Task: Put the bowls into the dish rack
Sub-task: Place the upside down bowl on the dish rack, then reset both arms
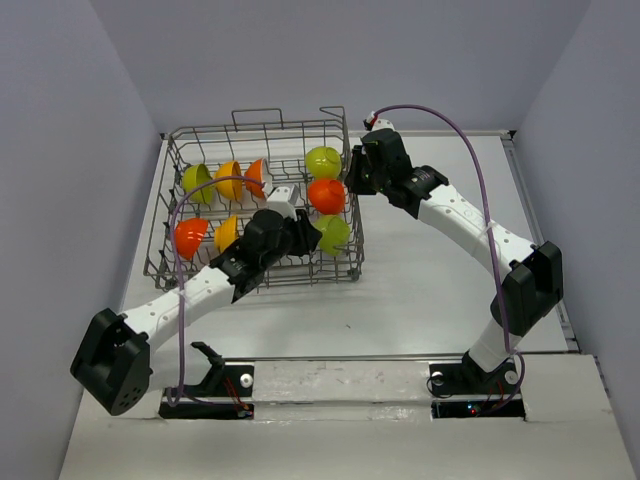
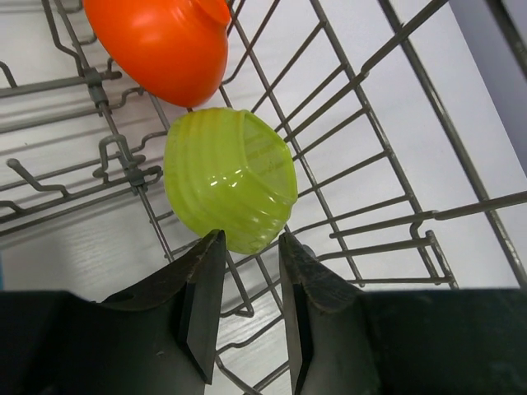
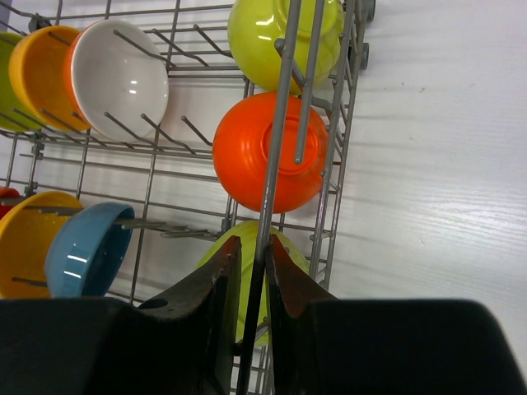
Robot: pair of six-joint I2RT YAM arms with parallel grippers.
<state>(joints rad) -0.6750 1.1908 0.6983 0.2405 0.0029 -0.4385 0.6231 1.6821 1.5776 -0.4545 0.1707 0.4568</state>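
Observation:
The grey wire dish rack point(image 1: 170, 205) holds several bowls on their sides. My left gripper point(image 1: 314, 236) is inside the rack, open and empty, its tips point(image 2: 249, 240) just short of a lime green bowl point(image 2: 230, 177) lying in the rack's near right corner point(image 1: 335, 234). A red-orange bowl point(image 2: 160, 45) sits behind it. My right gripper point(image 1: 353, 172) is shut on the rack's right rim wire point(image 3: 276, 164), the wire running between the fingers point(image 3: 253, 243). Through the wires I see a red-orange bowl point(image 3: 247, 156), a lime bowl point(image 3: 259, 33), a white bowl point(image 3: 119, 78) and a teal bowl point(image 3: 86, 251).
More bowls stand in the rack's left half: lime point(image 1: 196, 180), orange-yellow point(image 1: 229, 180), red-orange point(image 1: 190, 236), orange-yellow point(image 1: 226, 232). The white table point(image 1: 430, 290) lies to the right of the rack. Grey walls enclose the table on three sides.

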